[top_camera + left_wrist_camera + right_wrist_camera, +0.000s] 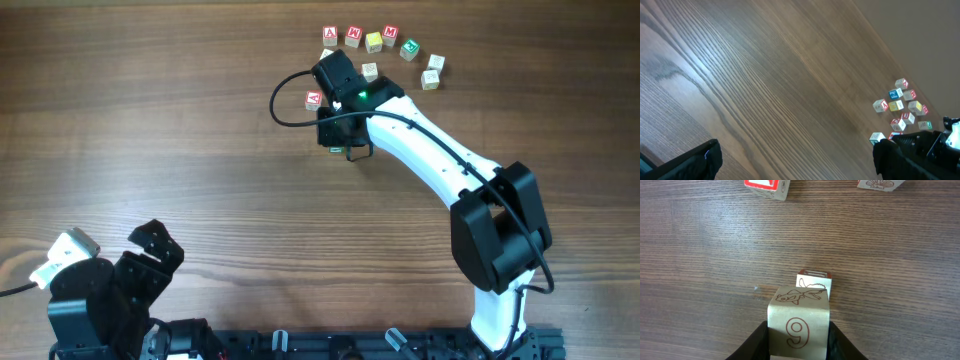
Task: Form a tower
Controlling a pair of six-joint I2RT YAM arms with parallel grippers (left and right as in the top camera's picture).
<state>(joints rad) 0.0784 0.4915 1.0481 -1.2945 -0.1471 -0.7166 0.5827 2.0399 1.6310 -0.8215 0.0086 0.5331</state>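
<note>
My right gripper (pixel 799 336) is shut on a pale wooden cube (pixel 799 322) printed with a brown 9 and a fish. Just beyond it shows a second pale cube (pixel 813 280); I cannot tell whether the two touch. In the overhead view the right gripper (pixel 340 138) hangs near the table's middle and covers the tower; only a small pale-green bit (pixel 334 150) peeks out under it. My left gripper (pixel 150 250) stands open at the near left corner, holding nothing. In its own view the left gripper (pixel 795 165) has bare table between its fingers.
Several loose letter cubes lie in an arc at the far side: red ones (pixel 330 34), a yellow one (pixel 374 41), a green one (pixel 409 48) and pale ones (pixel 430 79). One red-marked cube (pixel 313 98) sits just left of the right gripper. A black cable (pixel 280 105) loops there.
</note>
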